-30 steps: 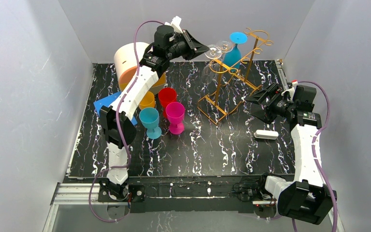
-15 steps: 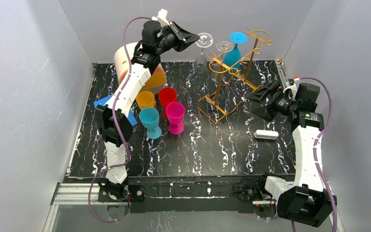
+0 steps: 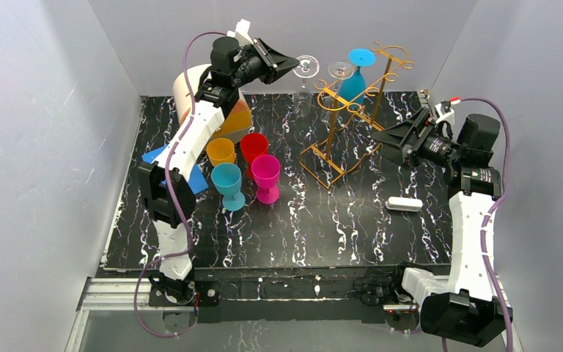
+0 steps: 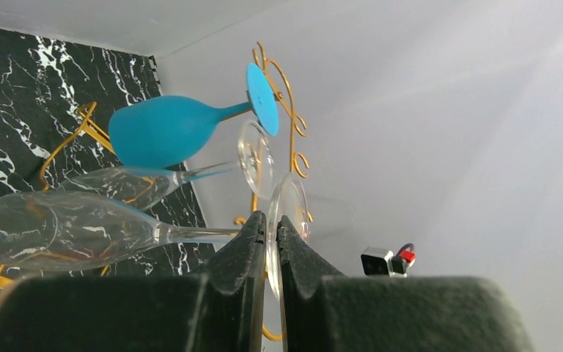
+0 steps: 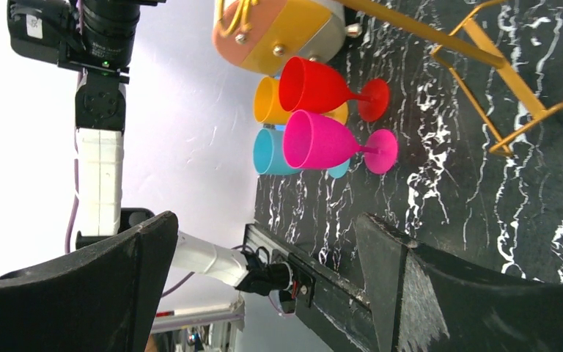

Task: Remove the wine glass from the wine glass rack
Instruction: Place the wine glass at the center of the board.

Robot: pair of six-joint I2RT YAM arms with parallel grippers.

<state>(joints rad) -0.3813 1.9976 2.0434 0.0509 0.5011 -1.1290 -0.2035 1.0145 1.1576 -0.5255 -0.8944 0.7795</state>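
Top view: left gripper (image 3: 287, 64), upper centre, clamped on clear wine glass (image 3: 306, 65), just left of the wine glass rack (image 3: 332, 130), apart from it. Right gripper (image 3: 390, 136), right of frame, spread wide, empty.
Left wrist: fingers pinch the edge of the foot.
Right wrist: jaws apart, nothing between.

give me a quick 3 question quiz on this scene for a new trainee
1. True or false: the left gripper is shut on the foot of a clear wine glass.
2. How many glasses hang on the wine glass rack? A one, B two, C four.
3. Which gripper is open and holds nothing?

Key:
1. True.
2. B: the blue glass and a second clear glass.
3. The right gripper.
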